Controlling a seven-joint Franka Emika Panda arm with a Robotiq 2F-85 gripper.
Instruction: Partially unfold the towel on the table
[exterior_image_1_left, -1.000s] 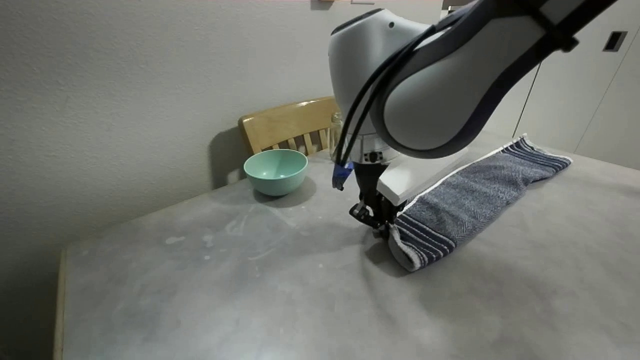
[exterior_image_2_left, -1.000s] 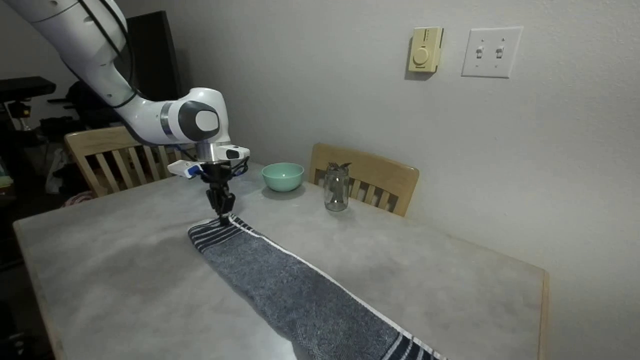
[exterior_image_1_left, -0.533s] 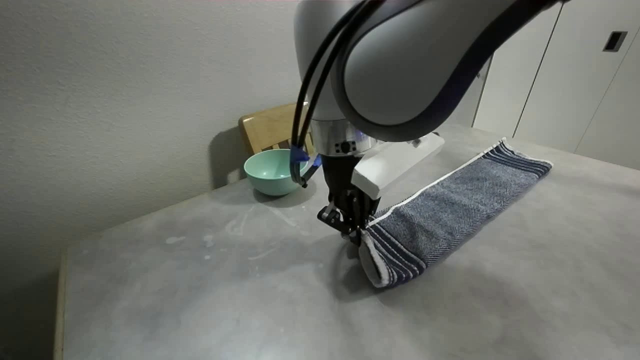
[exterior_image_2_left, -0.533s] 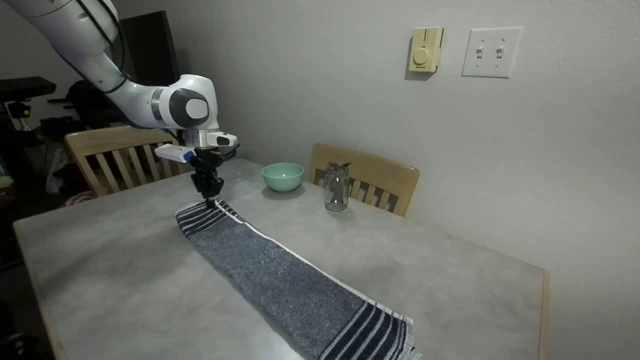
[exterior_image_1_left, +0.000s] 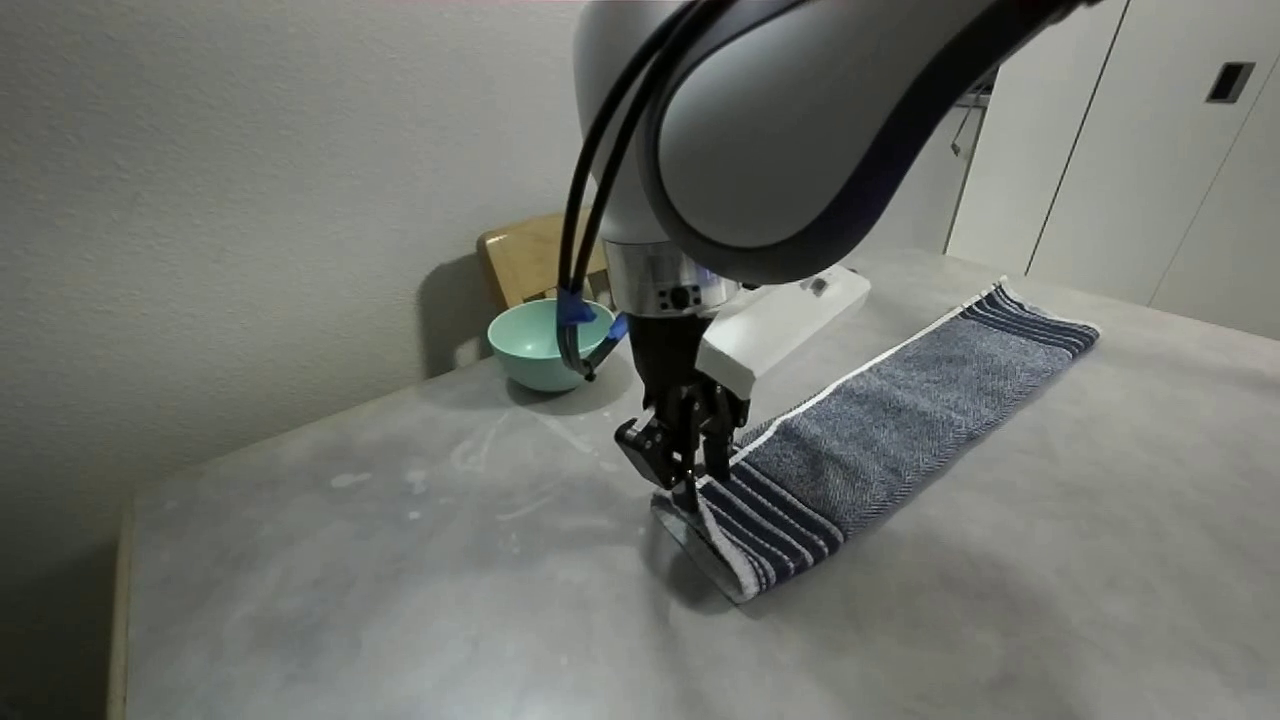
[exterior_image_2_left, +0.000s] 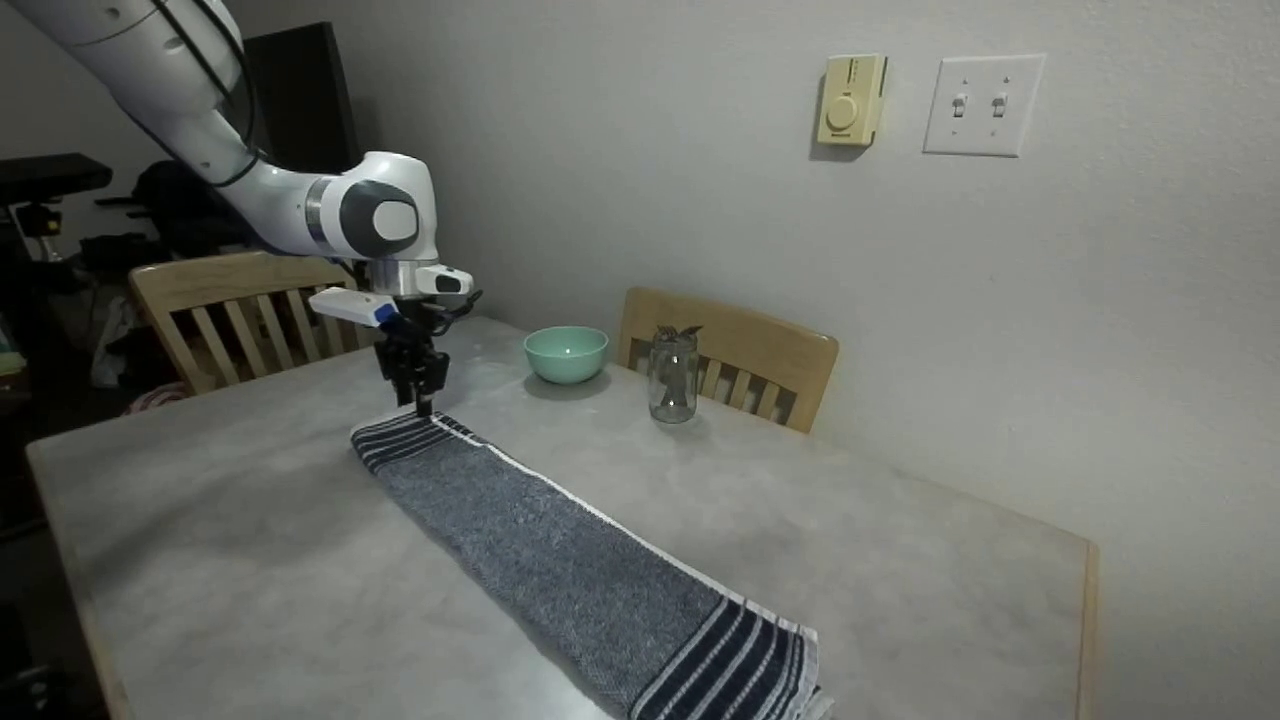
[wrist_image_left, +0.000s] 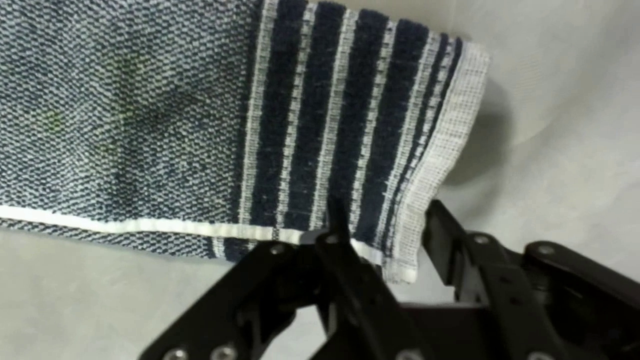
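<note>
While the jaws stand spread at a corner of the towel (wrist_image_left: 165, 125), the step in hand looks to be about the grip.
Between the fingertips of the gripper (wrist_image_left: 386, 212) sits that corner: one finger over the navy stripes, its mate just beyond the pale end hem; whether either touches cloth I cannot tell. Outward, the towel lies as a long strip on the table (exterior_image_2_left: 900, 560), seemingly doubled lengthwise, a lower layer peeping past the white long hem that faces the teal bowl (exterior_image_2_left: 566, 355). Taking hold and letting go would both look like this. If more unfolding is wanted, the next move calls, I judge, for pinching the upper layer alone and swinging it over, away from the bowl; catching both layers would likely drag the strip.
</note>
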